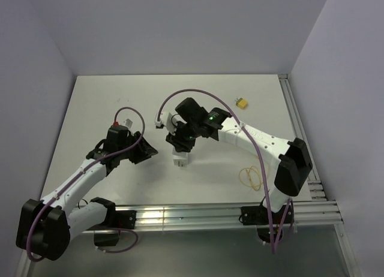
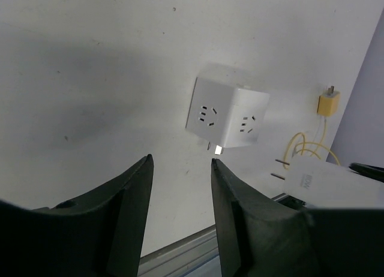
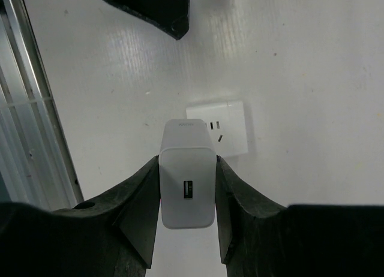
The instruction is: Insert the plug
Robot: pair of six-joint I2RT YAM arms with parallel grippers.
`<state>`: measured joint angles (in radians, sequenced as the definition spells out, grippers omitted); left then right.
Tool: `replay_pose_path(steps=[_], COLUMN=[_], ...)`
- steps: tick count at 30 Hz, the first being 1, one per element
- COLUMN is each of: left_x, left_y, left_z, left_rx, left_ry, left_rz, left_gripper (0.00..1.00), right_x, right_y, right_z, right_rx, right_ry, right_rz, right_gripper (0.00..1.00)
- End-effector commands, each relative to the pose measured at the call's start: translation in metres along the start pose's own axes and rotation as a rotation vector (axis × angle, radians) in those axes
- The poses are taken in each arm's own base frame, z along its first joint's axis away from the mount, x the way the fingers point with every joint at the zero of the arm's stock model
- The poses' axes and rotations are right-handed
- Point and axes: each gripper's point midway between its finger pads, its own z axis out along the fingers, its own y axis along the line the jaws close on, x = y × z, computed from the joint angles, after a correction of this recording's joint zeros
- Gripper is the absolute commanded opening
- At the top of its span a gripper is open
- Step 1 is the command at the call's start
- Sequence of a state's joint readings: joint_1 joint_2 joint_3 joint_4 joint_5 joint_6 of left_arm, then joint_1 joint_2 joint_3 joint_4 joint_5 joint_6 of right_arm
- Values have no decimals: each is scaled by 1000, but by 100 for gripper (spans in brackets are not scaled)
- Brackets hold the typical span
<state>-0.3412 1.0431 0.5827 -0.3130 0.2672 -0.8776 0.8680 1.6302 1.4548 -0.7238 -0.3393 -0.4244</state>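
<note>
White USB charger plug (image 3: 187, 181) clamped between right gripper (image 3: 187, 164) jaws, held off table. Not yet inserted.
White cube socket (image 3: 231, 130) at plug's 1 o'clock in right wrist view, near but apart. Two prongs (image 2: 279, 169) point toward cube.
Left gripper (image 2: 180, 163) at cube's 9 o'clock in top view. Jaws apart, empty.
Small yellow connector (image 1: 242, 103) at cube's 1 o'clock, well apart. Yellow wire loop (image 1: 252, 176) at 4 o'clock.
Step in hand, by judgement: alignment. Square prongs to two-slot face, push straight. Loose cube may slide, so left gripper could brace it.
</note>
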Motion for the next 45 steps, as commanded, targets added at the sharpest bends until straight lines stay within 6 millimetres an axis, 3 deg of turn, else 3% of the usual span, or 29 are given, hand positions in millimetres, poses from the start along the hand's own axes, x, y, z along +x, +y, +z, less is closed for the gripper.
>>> replay_pose_path(steps=[1,7,14,45], left_x=[-3,-3,1,-5], left_y=[-8,0,13,20], left_z=[-3,-4,-1,-2], left_rx=[76,86,60,79], left_ry=[-13,-16,-11,-16], left_rz=[17,-7,-27,-45], left_gripper=[49,54,54,57], right_x=[-10,6,2,10], right_y=[-1,-3,-12,-19], right_z=[-7,11,19,43], right_rx=[24,73,106,70], right_ry=[18,107,89,140], right_rz=[-86,-119,-143,-203], right_gripper=[0,0,0,0])
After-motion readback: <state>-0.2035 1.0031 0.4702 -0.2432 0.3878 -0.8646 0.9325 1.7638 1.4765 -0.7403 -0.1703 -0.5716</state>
